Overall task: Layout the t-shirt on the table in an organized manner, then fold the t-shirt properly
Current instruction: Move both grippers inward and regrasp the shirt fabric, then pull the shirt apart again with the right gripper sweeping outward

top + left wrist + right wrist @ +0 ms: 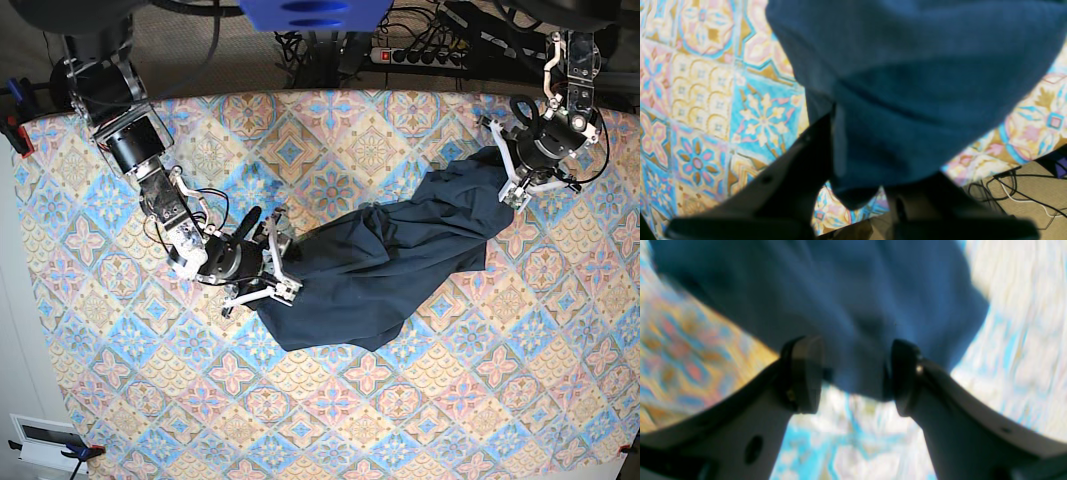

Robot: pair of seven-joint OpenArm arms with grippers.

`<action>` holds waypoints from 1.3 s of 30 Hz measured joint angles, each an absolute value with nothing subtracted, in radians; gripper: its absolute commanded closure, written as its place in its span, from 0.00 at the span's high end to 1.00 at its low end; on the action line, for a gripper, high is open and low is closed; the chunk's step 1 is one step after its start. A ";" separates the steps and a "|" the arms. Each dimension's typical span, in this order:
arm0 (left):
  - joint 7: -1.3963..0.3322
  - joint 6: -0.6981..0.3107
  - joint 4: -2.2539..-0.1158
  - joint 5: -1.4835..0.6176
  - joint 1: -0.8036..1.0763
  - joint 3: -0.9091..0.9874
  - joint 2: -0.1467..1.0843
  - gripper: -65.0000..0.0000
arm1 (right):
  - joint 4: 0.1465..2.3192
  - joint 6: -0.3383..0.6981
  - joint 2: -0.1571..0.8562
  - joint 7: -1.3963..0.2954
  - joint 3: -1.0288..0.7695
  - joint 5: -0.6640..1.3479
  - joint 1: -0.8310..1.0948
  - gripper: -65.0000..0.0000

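Note:
The dark navy t-shirt [390,260] lies crumpled in a long diagonal heap across the middle of the table [330,420]. My left gripper [508,170] is at its upper right end, shut on a fold of the cloth. In the left wrist view the t-shirt [907,83] hangs bunched between that gripper's [867,160] dark fingers. At the heap's lower left end my right gripper [283,262] is open. The right wrist view shows the gripper [853,376] with its pads wide apart either side of the t-shirt's [840,300] edge.
Patterned tablecloth [700,100] surrounds the shirt on all sides. A power strip and cables [430,55] lie beyond the far edge. Floor with loose cables [1023,193] shows past the table edge near my left gripper. A red clamp [15,135] holds the left corner.

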State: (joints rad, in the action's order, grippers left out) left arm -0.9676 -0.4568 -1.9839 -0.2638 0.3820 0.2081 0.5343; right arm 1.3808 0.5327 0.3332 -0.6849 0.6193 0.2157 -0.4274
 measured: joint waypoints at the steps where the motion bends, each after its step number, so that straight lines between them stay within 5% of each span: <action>1: -0.968 -0.456 -1.984 -0.263 0.382 0.208 0.535 0.10 | 1.372 0.535 0.335 -0.685 0.626 0.215 -0.433 0.47; 11: -0.969 -0.457 -1.984 -0.263 0.382 0.210 0.517 0.10 | 1.307 0.619 0.324 -0.633 0.732 0.104 -0.477 0.43; 17: -0.968 -0.456 -1.984 -0.263 0.378 0.210 0.515 0.10 | 1.316 0.670 0.313 -0.622 0.730 0.112 -0.477 0.00; 30: -0.862 -0.457 -1.984 -0.260 0.387 0.335 0.487 0.11 | 1.488 0.662 0.392 -0.597 0.510 0.196 -0.421 0.00; 39: -0.914 -0.456 -1.983 -0.249 0.414 0.374 0.490 0.52 | 1.592 0.670 0.440 -0.614 0.374 0.244 -0.374 0.00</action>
